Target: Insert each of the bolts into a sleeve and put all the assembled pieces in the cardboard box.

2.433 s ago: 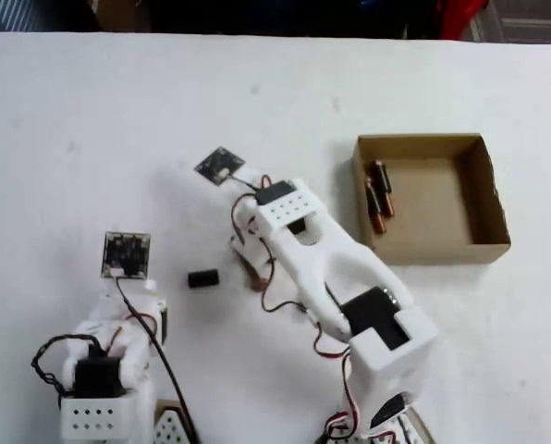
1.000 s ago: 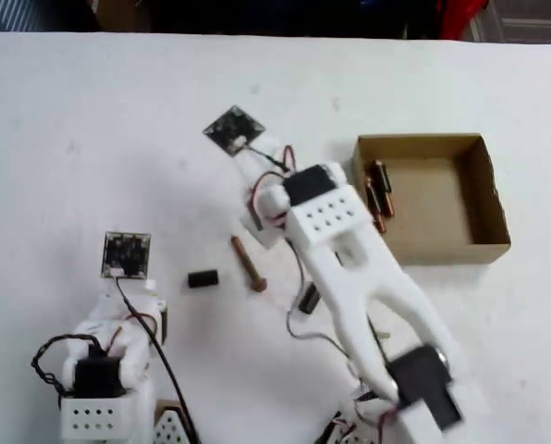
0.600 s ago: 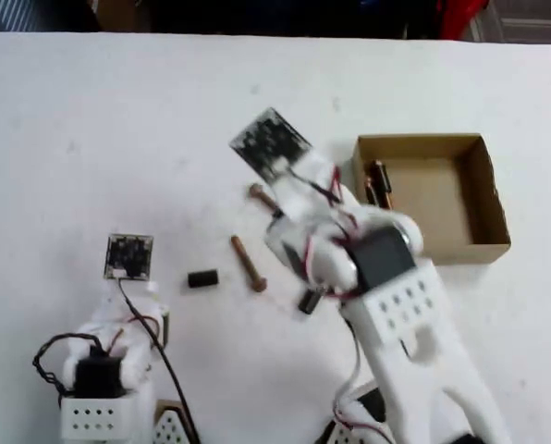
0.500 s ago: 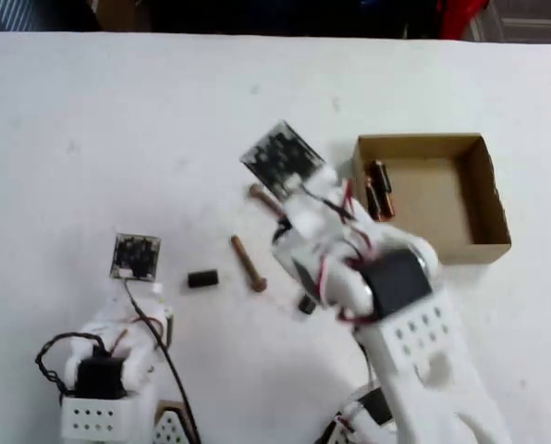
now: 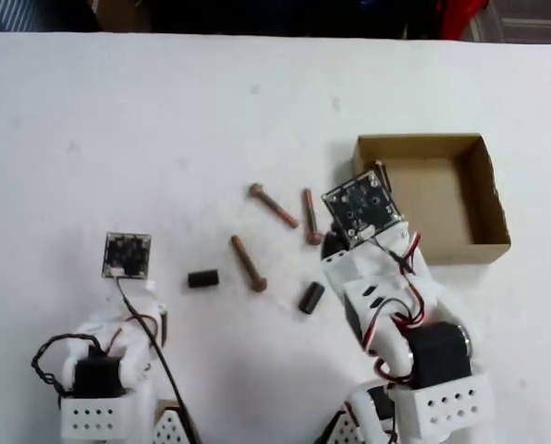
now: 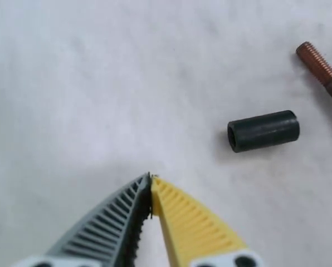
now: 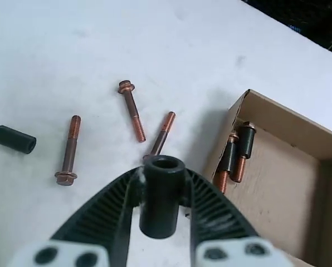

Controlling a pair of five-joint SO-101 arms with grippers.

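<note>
My right gripper (image 7: 163, 173) is shut on a black sleeve (image 7: 162, 200), held upright above the table just left of the cardboard box (image 7: 299, 139). Two assembled pieces (image 7: 236, 154) lie inside the box by its left wall. Three copper bolts lie loose on the table: one (image 5: 274, 205), a second (image 5: 309, 216) and a third (image 5: 248, 264). Two more black sleeves rest near them, one (image 5: 202, 278) to the left and one (image 5: 312, 297) close to the right arm (image 5: 396, 314). My left gripper (image 6: 151, 179) is shut and holds nothing; it sits low over the table, short of the left sleeve (image 6: 263, 130).
The cardboard box (image 5: 486, 199) stands at the table's right side with its top open. The left arm (image 5: 104, 361) sits at the near left edge. Bare white tabletop stretches across the far half and the left.
The right arm swung from over the middle bolts back toward the near edge and the box side, uncovering two bolts. The left arm has stayed almost still.
</note>
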